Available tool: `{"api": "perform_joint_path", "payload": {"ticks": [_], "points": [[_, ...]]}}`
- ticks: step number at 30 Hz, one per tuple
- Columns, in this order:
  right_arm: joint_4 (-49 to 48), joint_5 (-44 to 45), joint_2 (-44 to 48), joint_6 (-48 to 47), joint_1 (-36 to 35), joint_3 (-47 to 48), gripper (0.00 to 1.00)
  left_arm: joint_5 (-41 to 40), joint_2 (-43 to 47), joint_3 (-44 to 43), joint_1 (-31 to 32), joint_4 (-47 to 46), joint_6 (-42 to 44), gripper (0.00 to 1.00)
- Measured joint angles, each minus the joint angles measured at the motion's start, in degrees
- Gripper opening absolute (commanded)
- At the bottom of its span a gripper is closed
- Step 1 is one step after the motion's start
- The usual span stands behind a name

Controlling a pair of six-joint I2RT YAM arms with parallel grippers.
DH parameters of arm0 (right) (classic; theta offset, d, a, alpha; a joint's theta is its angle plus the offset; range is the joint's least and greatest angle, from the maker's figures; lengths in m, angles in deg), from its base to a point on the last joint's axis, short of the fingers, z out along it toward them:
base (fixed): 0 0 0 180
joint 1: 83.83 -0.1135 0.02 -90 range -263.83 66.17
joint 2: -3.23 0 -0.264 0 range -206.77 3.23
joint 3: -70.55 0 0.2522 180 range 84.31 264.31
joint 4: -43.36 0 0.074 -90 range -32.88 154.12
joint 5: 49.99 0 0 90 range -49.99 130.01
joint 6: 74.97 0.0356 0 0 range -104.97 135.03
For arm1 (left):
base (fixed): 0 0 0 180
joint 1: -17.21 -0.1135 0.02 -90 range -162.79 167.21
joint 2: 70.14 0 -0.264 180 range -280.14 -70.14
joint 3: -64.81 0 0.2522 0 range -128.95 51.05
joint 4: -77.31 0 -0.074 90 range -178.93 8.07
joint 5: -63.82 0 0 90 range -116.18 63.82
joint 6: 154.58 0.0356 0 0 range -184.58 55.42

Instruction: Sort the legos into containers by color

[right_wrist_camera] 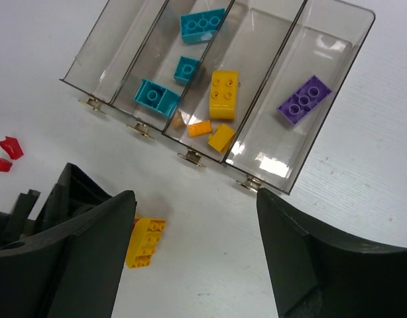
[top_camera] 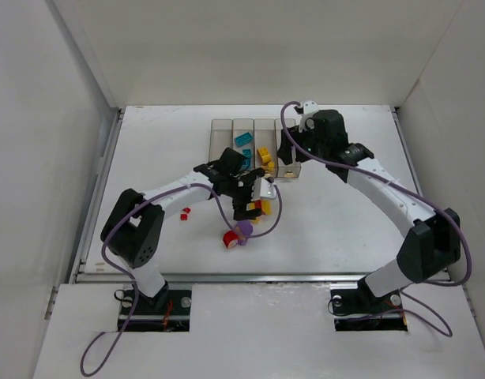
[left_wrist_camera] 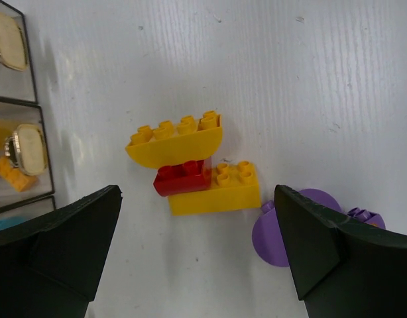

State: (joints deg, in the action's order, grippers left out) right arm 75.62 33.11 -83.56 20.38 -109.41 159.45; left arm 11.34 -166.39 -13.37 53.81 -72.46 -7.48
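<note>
Yellow and red bricks, joined in a clump (left_wrist_camera: 190, 173), are seen lying on the white table (left_wrist_camera: 290, 79) between the widely spread fingers (left_wrist_camera: 71, 245) of the left gripper (left_wrist_camera: 197, 252), touched by neither. A purple round piece (left_wrist_camera: 278, 232) is partly hidden behind one finger, and in the overhead view a red piece (top_camera: 229, 241) is shown just beside it. The right gripper (right_wrist_camera: 197, 252) is held above the near end of the containers (right_wrist_camera: 101, 56), its jaws parted with nothing between them. Seen from the right wrist, teal bricks (right_wrist_camera: 202, 25) are gathered in the second bin from the left, yellow bricks (right_wrist_camera: 223, 94) in the third and one purple brick (right_wrist_camera: 304, 99) in the fourth.
</note>
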Motion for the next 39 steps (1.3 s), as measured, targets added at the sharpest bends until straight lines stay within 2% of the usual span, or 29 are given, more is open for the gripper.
{"api": "perform_joint_path", "payload": {"ticks": [2,5,13,18,24,28,32,35,36,39], "points": [[0.04,0.37,0.85,-0.59,0.00,-0.02,0.79,0.57,-1.51,-0.79,0.00,0.72,-0.98,0.99],[-0.02,0.83,1.90,-1.27,0.00,-0.02,0.79,1.01,-3.19,-1.62,0.00,1.36,-3.58,0.90],[-0.11,0.92,2.01,-2.10,0.00,-0.66,0.79,-1.14,-4.85,-3.34,0.02,-0.46,-11.17,0.77],[-0.09,0.92,1.95,-2.56,0.00,-0.90,0.79,-1.92,-6.43,-4.63,0.00,-1.38,-13.29,0.76],[-0.09,0.92,1.95,-3.02,0.00,-0.96,0.79,-2.25,-7.85,-4.70,0.04,-1.40,-12.98,0.67],[-0.09,0.92,1.88,-3.17,0.00,-0.96,0.79,-2.67,-8.28,-4.72,0.09,-1.42,-12.70,0.52],[-0.07,0.92,1.84,-3.17,0.00,-0.96,0.79,-2.99,-8.39,-4.72,0.09,-1.42,-12.41,0.33],[-0.09,0.68,1.84,-3.13,0.00,-0.96,0.79,-3.13,-8.39,-4.74,0.09,-1.42,-12.31,0.05],[-0.07,0.50,1.84,-3.04,0.00,-0.96,0.79,-3.06,-8.39,-4.74,0.09,-1.36,-12.39,0.00],[0.42,-0.04,1.81,-2.45,0.02,-0.96,0.82,-3.08,-8.41,-5.14,0.09,-0.72,-12.70,0.00]]}}
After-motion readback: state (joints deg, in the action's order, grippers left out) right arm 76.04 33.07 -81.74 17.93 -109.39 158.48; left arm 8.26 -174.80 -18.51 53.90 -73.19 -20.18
